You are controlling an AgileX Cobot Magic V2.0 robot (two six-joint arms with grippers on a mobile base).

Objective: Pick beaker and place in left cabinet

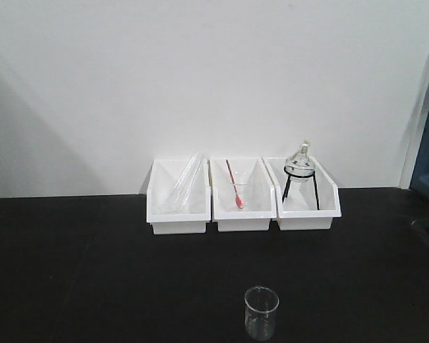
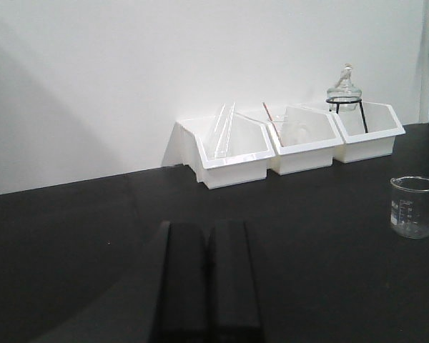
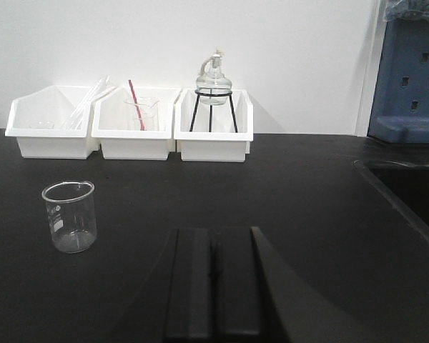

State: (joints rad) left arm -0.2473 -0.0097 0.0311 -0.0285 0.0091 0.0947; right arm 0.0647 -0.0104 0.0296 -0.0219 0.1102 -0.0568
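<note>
Right wrist view: we see upright beaker (image 3: 70,216) ahead-left of right gripper (image 3: 213,233), seemingly nearer than left gripper (image 2: 204,226); both closed, empty.

On the black table (image 1: 93,271), against the wall, the left bin (image 1: 177,214) holds a glass tube (image 1: 186,182), the middle bin (image 1: 243,214) a red rod (image 1: 234,187), the right bin (image 1: 304,214) a flask (image 1: 300,161) on a tripod (image 1: 287,187).

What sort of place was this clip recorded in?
Most likely a chemistry lab bench. A clear glass beaker stands on a black benchtop. Three white bins against the wall hold glassware, including a tripod-mounted round flask.
</note>
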